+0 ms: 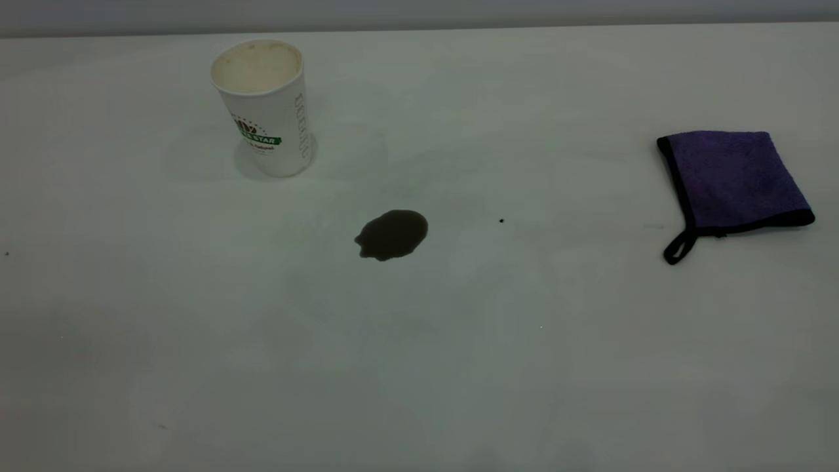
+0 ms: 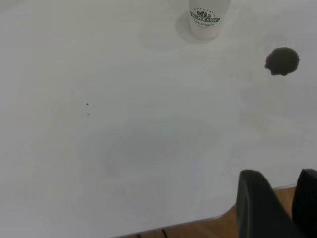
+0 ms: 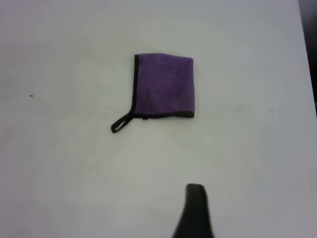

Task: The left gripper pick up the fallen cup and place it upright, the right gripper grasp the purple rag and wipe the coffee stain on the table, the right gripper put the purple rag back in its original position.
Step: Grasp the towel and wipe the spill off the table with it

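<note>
Paper, white and thin-walled, makes up the cup (image 1: 265, 105), which in the exterior view stands upright near the far left of the table (image 1: 419, 367); it looks light and easy to crush or tip. The coffee stain (image 1: 392, 234) lies nearer the middle, well apart from the cup, and the purple rag (image 1: 731, 180) lies flat close to the right edge, its black loop towards the near side. No arm shows here.

From the left wrist view the cup (image 2: 204, 19) stands across the table and the stain (image 2: 282, 61) sits off to one side of it; the left gripper (image 2: 277, 198) hangs over the table's edge with its two dark fingers apart, holding nothing — that arm's part looks done.

From the right wrist view the rag (image 3: 164, 86) lies alone on the bare top; only one finger (image 3: 195, 210) of the right gripper shows, but it is parted wide. The terry cloth should be soft, limp and grippy — a pinch from above on a raised fold or an edge would likely lift it; it will sag and drape when carried.
</note>
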Controlling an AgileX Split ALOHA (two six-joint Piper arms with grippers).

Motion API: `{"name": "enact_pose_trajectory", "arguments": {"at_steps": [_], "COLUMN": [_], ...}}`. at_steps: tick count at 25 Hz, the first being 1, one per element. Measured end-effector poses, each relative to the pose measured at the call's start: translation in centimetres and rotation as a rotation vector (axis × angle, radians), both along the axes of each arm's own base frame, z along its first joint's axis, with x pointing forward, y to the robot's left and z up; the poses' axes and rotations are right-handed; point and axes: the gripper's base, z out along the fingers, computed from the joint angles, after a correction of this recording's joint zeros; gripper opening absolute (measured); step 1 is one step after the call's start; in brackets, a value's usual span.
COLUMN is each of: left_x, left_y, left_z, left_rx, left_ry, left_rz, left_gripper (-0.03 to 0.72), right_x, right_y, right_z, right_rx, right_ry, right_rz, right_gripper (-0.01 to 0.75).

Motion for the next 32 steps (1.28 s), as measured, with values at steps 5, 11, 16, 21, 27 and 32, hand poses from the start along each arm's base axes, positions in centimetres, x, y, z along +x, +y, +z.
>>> {"name": "enact_pose_trajectory", "arguments": {"at_steps": [5,11,16,21,27,32], "left_x": [0.0,0.0,0.0,0.0,0.0,0.0], "left_y": [0.0,0.0,0.0,0.0,0.0,0.0], "left_z": [0.0,0.0,0.0,0.0,0.0,0.0], "left_rx": [0.000,0.000,0.000,0.000,0.000,0.000], "left_ry": [0.000,0.000,0.000,0.000,0.000,0.000], "left_rz": [0.000,0.000,0.000,0.000,0.000,0.000], "left_gripper": [0.240,0.240,0.240,0.240,0.240,0.240], "right_x": [7.9,14.6,19.6,23.9,28.2,31.2], "right_y": [0.7,1.5,1.8,2.1,2.3,2.5], "right_z": [-1.5,-6.4,-11.1,-14.9,-20.6,-24.1], "right_rx": [-0.010,-0.004,-0.019,-0.030,-0.033,-0.034], "right_ry": [0.099,0.302,0.417,0.471,0.566,0.587], "right_rz": [0.040,0.078,0.100,0.113,0.117,0.118], "right_gripper": [0.726,0.726,0.723,0.717,0.708,0.698]}}
